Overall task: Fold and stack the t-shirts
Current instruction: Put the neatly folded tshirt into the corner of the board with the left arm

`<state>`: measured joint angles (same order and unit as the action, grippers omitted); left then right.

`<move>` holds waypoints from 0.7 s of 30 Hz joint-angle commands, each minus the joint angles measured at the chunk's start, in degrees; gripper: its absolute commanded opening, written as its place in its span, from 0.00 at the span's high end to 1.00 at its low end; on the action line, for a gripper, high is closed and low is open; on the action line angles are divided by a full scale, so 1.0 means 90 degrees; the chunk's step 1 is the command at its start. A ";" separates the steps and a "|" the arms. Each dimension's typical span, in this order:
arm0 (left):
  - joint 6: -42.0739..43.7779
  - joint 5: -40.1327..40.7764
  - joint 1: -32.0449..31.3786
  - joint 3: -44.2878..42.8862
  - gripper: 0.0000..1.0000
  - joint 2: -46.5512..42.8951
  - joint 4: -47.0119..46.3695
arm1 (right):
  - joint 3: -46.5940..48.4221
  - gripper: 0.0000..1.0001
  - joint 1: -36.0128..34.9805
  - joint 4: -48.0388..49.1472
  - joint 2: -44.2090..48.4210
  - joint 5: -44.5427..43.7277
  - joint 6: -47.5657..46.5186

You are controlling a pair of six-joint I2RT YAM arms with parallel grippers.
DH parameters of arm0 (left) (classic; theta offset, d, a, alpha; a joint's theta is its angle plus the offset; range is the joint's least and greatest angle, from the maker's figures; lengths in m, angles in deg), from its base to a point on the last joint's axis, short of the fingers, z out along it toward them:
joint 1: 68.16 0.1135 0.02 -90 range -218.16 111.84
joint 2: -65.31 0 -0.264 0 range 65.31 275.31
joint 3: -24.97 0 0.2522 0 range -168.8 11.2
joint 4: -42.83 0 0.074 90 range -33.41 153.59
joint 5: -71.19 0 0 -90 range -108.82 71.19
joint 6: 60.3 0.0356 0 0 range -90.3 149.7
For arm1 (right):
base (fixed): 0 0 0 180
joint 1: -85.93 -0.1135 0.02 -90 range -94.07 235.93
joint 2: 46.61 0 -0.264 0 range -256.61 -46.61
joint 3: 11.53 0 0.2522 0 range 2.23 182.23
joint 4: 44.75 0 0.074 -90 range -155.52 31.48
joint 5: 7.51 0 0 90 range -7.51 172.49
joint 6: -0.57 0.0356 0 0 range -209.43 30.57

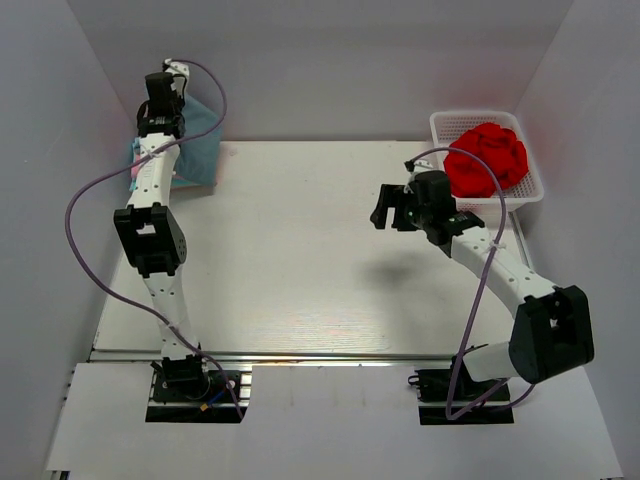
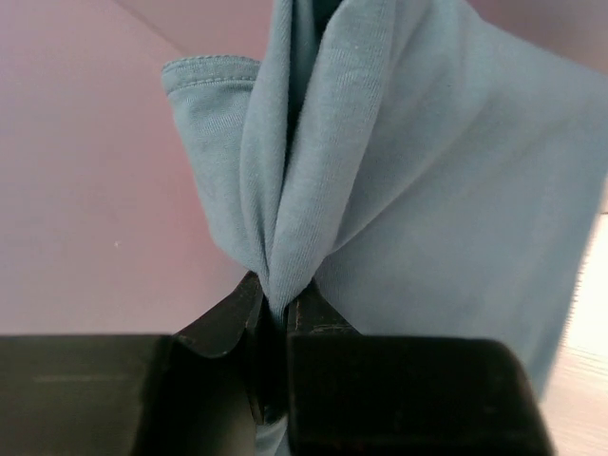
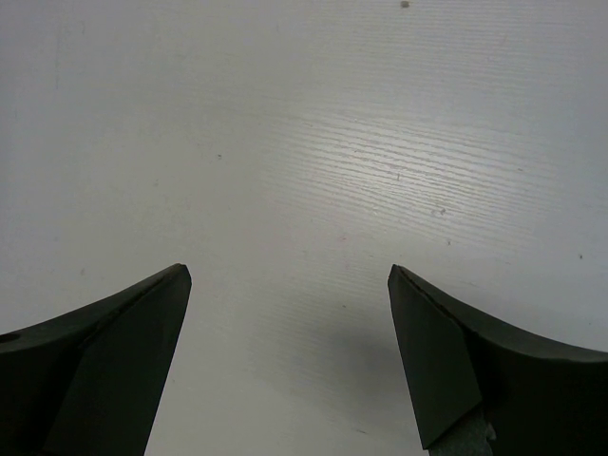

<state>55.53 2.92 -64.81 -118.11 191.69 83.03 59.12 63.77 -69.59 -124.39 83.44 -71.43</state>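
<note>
- The table (image 1: 300,250) is judged the surface on which cloth can be spread flat for folding.
- The blue-grey t-shirt (image 2: 427,190) is held hanging at the far left corner. It is judged light, soft and limp, so it will droop and crease freely. A hem or shoulder seam would be a surer hold than a bunched fold.
- The red t-shirt (image 1: 487,157) is seen crumpled in the white basket (image 1: 440,135) at the far right, where a raised fold could be pinched.
- The left gripper (image 2: 275,309) is closed on a gathered fold of the blue-grey t-shirt.
- The right gripper (image 3: 290,285) is spread wide over the table, with nothing held.
</note>
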 commanded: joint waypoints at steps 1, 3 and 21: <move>-0.0154 -0.0219 0.0300 -0.0348 1.00 -0.0088 -0.0572 | 0.0437 0.10 0.0000 -0.0030 -0.0205 0.0255 0.0070; -0.0232 -0.0160 0.0399 -0.0348 1.00 0.0174 -0.0632 | 0.0574 0.10 0.0020 -0.0088 -0.0381 0.0265 0.0080; -0.0701 0.0728 0.0849 -0.0465 0.66 0.0859 -0.1209 | 0.1102 0.10 -0.0009 -0.0254 -0.1212 0.0500 0.0178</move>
<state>50.09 4.10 -57.05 -120.41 200.85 75.90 66.35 63.77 -71.73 -134.99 87.23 -70.27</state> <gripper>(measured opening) 0.281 0.904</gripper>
